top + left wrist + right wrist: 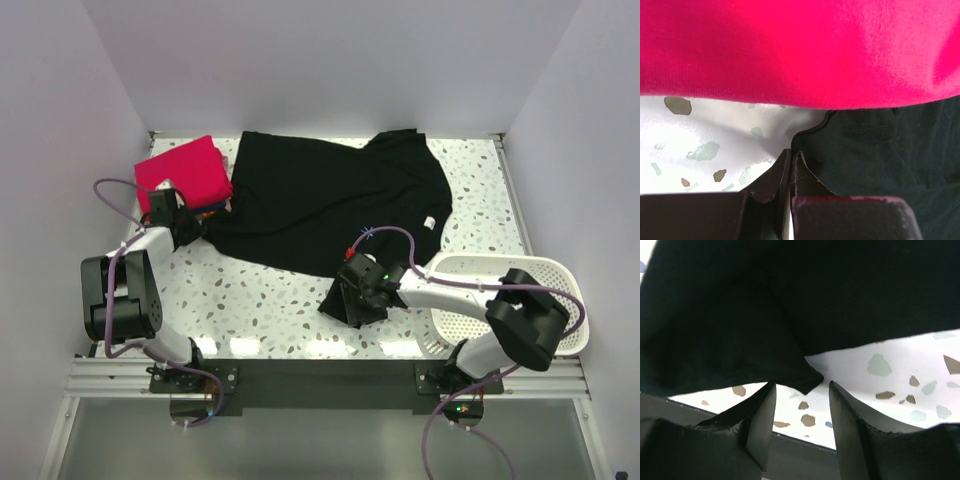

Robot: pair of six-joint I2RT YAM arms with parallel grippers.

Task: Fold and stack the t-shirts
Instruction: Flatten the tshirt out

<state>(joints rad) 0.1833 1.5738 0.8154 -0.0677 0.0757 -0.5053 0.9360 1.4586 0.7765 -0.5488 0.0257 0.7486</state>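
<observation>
black t-shirt (320,200) spread on the speckled table (480,190), an arm at each near corner.
pink-red folded shirt (185,170) far left; left gripper (791,152) pinched tight on the black t-shirt's hem corner; right gripper (802,387) half open, a cloth corner hanging between its fingers; white basket (545,270) at right.
</observation>
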